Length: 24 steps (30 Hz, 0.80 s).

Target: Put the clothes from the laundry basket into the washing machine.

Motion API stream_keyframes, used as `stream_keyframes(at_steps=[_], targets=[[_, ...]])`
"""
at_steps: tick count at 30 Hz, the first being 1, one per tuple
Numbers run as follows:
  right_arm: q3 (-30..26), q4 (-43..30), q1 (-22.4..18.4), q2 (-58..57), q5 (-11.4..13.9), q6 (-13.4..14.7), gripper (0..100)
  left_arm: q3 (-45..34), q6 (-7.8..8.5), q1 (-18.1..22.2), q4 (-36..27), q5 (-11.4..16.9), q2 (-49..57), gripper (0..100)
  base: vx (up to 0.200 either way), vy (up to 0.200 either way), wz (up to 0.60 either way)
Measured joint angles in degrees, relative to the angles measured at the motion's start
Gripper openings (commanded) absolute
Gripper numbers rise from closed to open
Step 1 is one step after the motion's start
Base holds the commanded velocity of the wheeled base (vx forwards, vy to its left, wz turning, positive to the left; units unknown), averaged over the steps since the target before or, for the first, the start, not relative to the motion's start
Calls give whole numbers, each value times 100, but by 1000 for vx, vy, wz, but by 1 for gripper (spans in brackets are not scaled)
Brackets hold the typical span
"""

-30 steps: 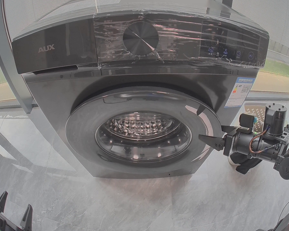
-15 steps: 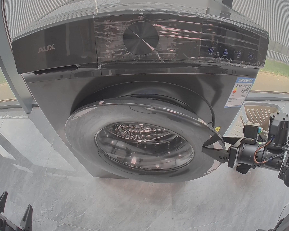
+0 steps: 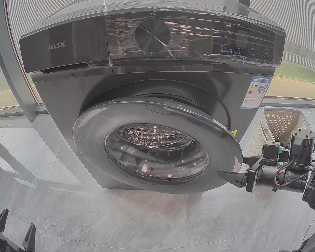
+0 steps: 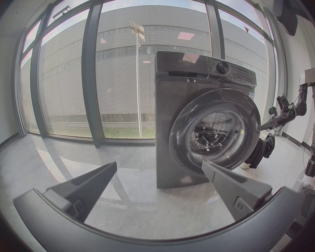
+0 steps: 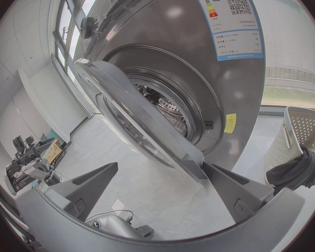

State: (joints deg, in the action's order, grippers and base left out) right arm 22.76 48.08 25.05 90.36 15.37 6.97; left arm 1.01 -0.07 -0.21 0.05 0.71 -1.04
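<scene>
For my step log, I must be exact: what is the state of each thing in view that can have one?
Washing machine door: partly open, hinged on the robot's left.
Right gripper: open, around the door's free edge.
Left gripper: open, holding nothing.
Laundry basket: upright, dark garment draped over its rim.

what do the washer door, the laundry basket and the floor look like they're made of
Washer door: a glossy dark grey ring, probably plastic or coated metal, mirroring the room; its centre window looks like clear glass, since the drum shows through.
Laundry basket: matte pale plastic, going by its moulded perforated walls.
Floor: polished grey stone-look tile, with veining, faint joints and reflections.
</scene>
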Motion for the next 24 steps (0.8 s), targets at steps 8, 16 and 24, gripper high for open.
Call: stream_keyframes(at_steps=[8, 16, 24], targets=[[163, 0, 5, -72, -117, -2, 100, 0, 2, -6, 2, 2, 0, 100, -75, 0, 0], [243, 41, 187, 137, -341, 5, 100, 0, 0, 0, 0, 0, 0, 100, -75, 0, 0], [-83, -29, 367, -163, -286, 38, 100, 0, 7, -1, 2, 2, 0, 100, 0, 0, 0]])
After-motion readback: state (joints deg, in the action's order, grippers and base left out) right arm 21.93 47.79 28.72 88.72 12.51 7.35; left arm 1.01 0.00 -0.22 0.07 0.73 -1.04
